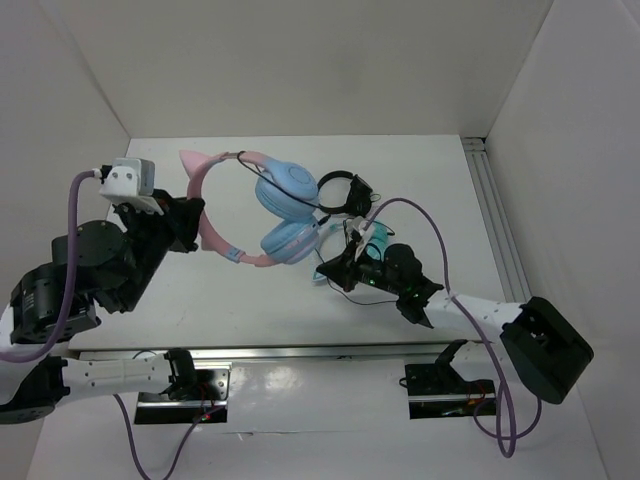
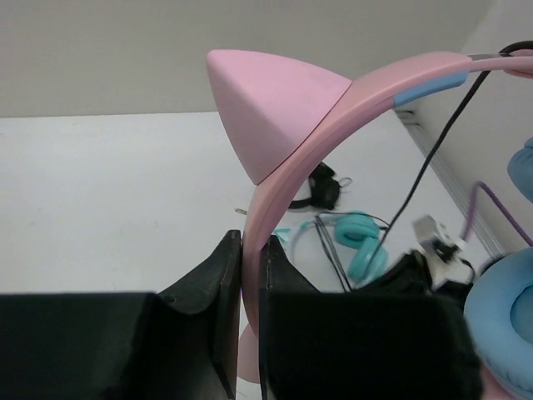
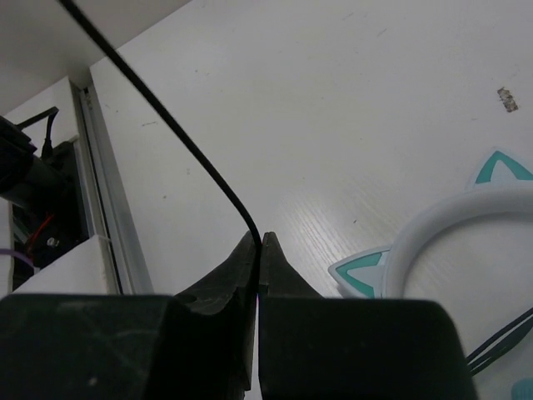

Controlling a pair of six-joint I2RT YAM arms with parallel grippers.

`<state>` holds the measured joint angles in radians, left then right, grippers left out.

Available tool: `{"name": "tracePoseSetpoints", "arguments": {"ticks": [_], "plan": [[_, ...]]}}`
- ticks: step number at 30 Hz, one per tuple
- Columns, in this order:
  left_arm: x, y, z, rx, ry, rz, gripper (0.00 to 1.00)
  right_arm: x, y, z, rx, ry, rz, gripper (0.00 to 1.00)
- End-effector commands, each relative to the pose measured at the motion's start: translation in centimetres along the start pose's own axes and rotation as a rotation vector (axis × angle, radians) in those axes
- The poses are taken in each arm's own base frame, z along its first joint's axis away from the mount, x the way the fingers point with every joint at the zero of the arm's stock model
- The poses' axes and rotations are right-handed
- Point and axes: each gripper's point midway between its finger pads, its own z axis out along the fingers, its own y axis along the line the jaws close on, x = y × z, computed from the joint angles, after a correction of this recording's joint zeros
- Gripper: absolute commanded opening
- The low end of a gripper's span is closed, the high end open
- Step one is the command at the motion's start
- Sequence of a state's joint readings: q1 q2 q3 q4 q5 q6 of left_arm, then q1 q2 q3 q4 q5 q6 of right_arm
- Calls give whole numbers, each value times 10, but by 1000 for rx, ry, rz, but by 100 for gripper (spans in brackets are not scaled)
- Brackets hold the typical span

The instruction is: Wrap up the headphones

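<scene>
The headphones have a pink cat-eared headband point(image 1: 213, 222) and two light blue ear cups point(image 1: 287, 185), and they are held up off the white table. My left gripper point(image 1: 190, 225) is shut on the headband, just below a pink ear point(image 2: 275, 108); the band point(image 2: 250, 275) fills the gap between the fingers of that gripper point(image 2: 250, 242). The thin black cable point(image 2: 433, 158) hangs across the band. To the right of the lower cup, my right gripper point(image 1: 323, 269) is shut on the cable point(image 3: 166, 117), which runs up and to the left from its closed tips point(image 3: 258, 242).
Teal-cupped headphones with a white cat-eared band point(image 1: 378, 240) point(image 3: 450, 217) lie on the table under the right arm. Smaller black headphones point(image 1: 340, 190) lie behind them. A metal rail point(image 1: 490, 200) runs along the right wall, and white walls enclose the table.
</scene>
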<state>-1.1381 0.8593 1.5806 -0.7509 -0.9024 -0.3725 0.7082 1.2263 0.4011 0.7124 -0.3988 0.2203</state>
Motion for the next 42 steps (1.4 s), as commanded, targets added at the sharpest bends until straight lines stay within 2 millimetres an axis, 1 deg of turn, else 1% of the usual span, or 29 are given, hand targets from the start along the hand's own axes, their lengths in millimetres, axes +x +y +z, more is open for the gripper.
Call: {"name": "tracePoseSetpoints", "arguments": {"ticks": [1, 2, 4, 5, 8, 9, 10, 11, 12, 13, 14, 16, 18, 22, 24, 25, 26, 27, 29, 30, 31, 32, 33, 34, 36, 37, 39, 40, 42], "plan": [[-38, 28, 1, -219, -160, -239, 0, -13, 14, -6, 13, -64, -12, 0], [-37, 31, 3, -261, -167, -237, 0, -4, 17, -10, 24, -35, -3, 0], [-32, 30, 13, -350, -174, -201, 0, -9, 33, -16, 25, -56, -25, 0], [-28, 28, 18, -371, -168, -171, 0, -2, 36, -19, 30, -26, -30, 0], [-21, 21, 43, -412, -135, -109, 0, 2, 56, -26, 4, 6, -43, 0], [-19, 32, 55, -460, -130, -130, 0, -1, 60, -28, -1, 6, -54, 0], [-21, 36, 62, -474, -118, -150, 0, 4, 70, -30, -21, 24, -56, 0], [-4, 27, 85, -451, -43, -124, 0, 4, 76, -34, -34, 39, -67, 0], [3, 34, 96, -479, -14, -112, 0, 0, 79, -36, -35, 38, -70, 0], [10, 48, 105, -532, 5, -106, 0, 3, 85, -39, -44, 48, -72, 0], [19, 49, 117, -540, 34, -91, 0, -2, 88, -43, -45, 44, -73, 0], [26, 61, 125, -573, 43, -82, 0, -9, 90, -48, -36, 31, -85, 0], [45, 64, 134, -583, 80, -42, 0, -19, 93, -53, -41, 14, -86, 0], [80, 79, 139, -676, 146, -3, 0, -36, 112, -55, -118, -5, -110, 0], [101, 85, 141, -719, 192, -13, 0, -37, 118, -50, -151, 14, -121, 0], [101, 84, 142, -720, 187, -26, 0, -38, 118, -48, -151, 16, -130, 0], [110, 86, 143, -732, 206, -22, 0, -37, 120, -46, -162, 26, -139, 0], [113, 87, 145, -743, 205, -21, 0, -31, 122, -42, -180, 53, -136, 0], [125, 94, 142, -793, 236, -1, 0, -36, 130, -37, -218, 59, -146, 0], [123, 94, 142, -807, 235, 1, 0, -37, 137, -36, -257, 70, -146, 0], [130, 97, 147, -839, 248, 28, 0, -41, 141, -32, -278, 73, -156, 0], [133, 98, 143, -863, 270, 25, 0, -43, 150, -31, -316, 77, -158, 0], [136, 99, 144, -877, 278, 38, 0, -44, 150, -26, -315, 82, -171, 0], [144, 100, 148, -894, 304, 56, 0, -57, 156, -24, -330, 70, -174, 0], [147, 105, 145, -918, 323, 64, 0, -62, 157, -23, -327, 81, -214, 0], [150, 105, 146, -921, 330, 70, 0, -77, 153, -21, -283, 55, -231, 0], [149, 107, 144, -913, 344, 80, 0, -78, 141, -20, -215, 78, -267, 0], [153, 105, 147, -899, 352, 80, 0, -95, 133, -23, -150, 42, -283, 0], [145, 105, 148, -842, 364, 119, 0, -102, 120, -29, -75, 44, -319, 0]]}}
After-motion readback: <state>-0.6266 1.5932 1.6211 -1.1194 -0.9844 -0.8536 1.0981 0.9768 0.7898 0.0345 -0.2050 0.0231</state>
